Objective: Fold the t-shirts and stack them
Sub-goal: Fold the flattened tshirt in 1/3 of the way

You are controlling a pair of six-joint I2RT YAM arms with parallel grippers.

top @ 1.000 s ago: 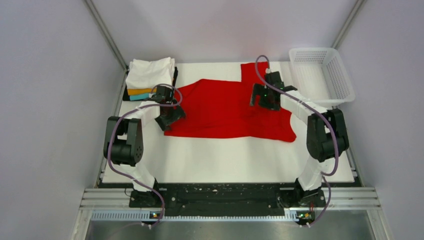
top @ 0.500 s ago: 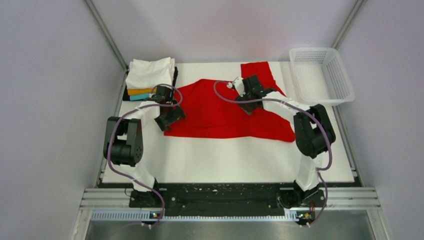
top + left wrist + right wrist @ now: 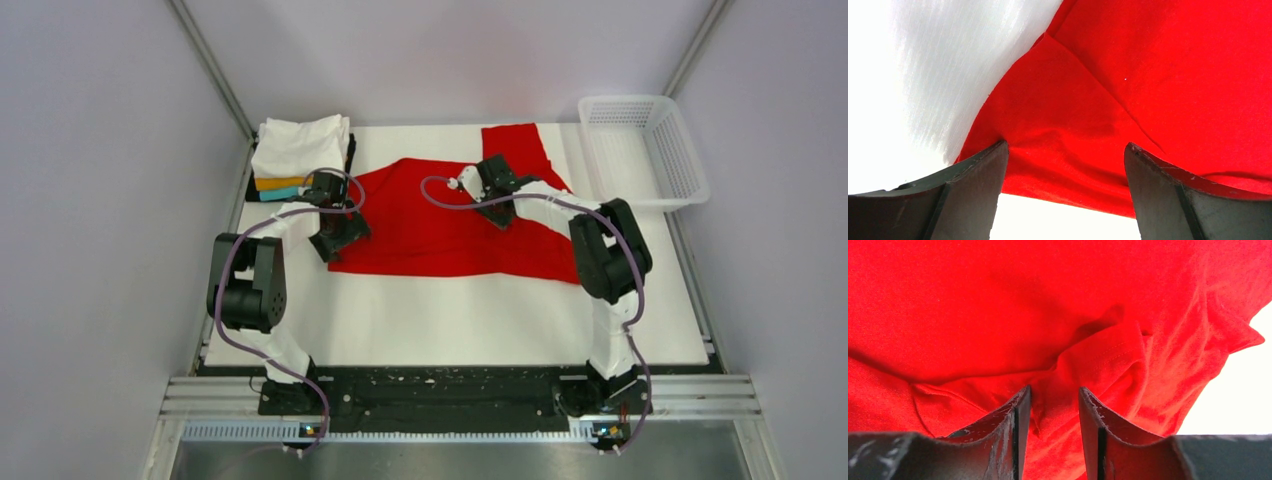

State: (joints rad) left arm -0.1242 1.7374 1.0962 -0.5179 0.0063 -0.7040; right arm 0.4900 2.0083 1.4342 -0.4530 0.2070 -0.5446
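Observation:
A bright red t-shirt (image 3: 440, 235) lies spread across the back half of the white table, with one part reaching toward the far edge. My left gripper (image 3: 343, 233) sits low at the shirt's left edge. It is open and its fingers straddle the red hem (image 3: 1063, 175) without pinching it (image 3: 1065, 145). My right gripper (image 3: 497, 203) is down on the shirt's upper middle. Its jaws (image 3: 1054, 388) are narrowed around a raised fold of red cloth (image 3: 1098, 360), with a gap still showing. A folded stack of t-shirts (image 3: 298, 150), white on top with orange and teal below, stands at the back left.
A white plastic mesh basket (image 3: 645, 150) stands at the back right corner of the table. Bare white table (image 3: 450, 320) stretches between the shirt and the arm bases. Grey walls close in both sides.
The right arm turned its wrist over the shirt's upper middle and lowered. Its jaws have narrowed around a fold. The left arm has not moved.

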